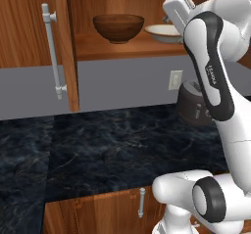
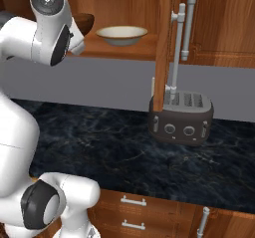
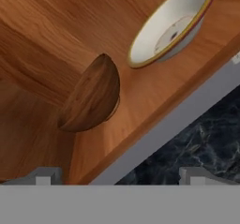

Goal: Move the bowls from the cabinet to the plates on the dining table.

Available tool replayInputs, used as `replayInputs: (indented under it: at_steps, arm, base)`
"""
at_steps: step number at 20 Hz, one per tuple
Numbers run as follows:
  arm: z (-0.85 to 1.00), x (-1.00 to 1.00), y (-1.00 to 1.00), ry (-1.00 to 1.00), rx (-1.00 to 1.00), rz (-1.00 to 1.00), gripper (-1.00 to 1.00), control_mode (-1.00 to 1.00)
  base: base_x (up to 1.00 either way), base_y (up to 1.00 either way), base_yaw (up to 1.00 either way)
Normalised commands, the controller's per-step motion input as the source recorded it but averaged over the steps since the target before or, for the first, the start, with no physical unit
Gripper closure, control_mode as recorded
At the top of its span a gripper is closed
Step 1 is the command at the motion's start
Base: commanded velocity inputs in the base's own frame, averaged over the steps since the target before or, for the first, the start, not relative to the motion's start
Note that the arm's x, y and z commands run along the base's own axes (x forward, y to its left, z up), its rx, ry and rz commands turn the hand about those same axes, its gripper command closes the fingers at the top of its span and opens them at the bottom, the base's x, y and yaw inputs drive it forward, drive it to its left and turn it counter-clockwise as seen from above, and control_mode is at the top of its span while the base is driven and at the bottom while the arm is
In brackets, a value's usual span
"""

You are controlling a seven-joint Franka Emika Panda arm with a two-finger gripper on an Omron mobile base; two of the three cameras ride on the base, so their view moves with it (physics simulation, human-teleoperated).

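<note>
The cabinet (image 1: 34,27) stands open with both bowls on its wooden shelf (image 1: 127,47). The dark-brown wooden bowl (image 1: 118,27) sits on the left, the cream bowl (image 1: 164,32) with a tan rim to its right. In the hand view the brown bowl (image 3: 91,96) and the cream bowl (image 3: 171,24) lie ahead on the shelf (image 3: 140,101). My gripper (image 3: 119,176) is open, in front of the shelf edge and short of the bowls, with nothing between its fingertips (image 3: 44,176). From the right, the cream bowl (image 2: 122,34) is in full sight, while my arm half hides the brown bowl (image 2: 85,22). The plates and the dining table are out of view.
A dark toaster (image 2: 182,117) stands on the black marble counter (image 1: 112,145) under the cabinet's right side. The open right door (image 2: 162,48) with its silver handle (image 2: 177,53) juts out above it. The left door's handle (image 1: 53,57) hangs at the left. Low drawers (image 2: 132,202) sit below.
</note>
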Motion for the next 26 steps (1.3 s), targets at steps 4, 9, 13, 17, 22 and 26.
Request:
replayInputs:
  at_steps: [4, 9, 13, 17, 22, 26]
  arm:
    - [-0.01, 0.19, 0.13, 0.05, 0.05, 0.03, -1.0, -1.0]
    - [-0.03, 0.29, 0.1, 0.02, 0.02, 0.03, -1.0, -1.0]
    - [-0.04, 0.42, 0.05, 0.02, 0.0, 0.02, -1.0, -1.0]
    - [-0.01, 0.4, 0.05, 0.0, 0.0, 0.02, -1.0, -1.0]
    - [0.0, 0.35, 0.12, 0.01, 0.0, 0.01, -1.0, -1.0]
    - [-0.02, 0.43, 0.1, 0.0, 0.0, 0.0, -1.0, -1.0]
  base:
    - [0.0, 0.0, 0.0]
    - [0.0, 0.0, 0.0]
    - [0.0, 0.0, 0.0]
    - [0.0, 0.0, 0.0]
    - [0.0, 0.0, 0.0]
    - [0.0, 0.0, 0.0]
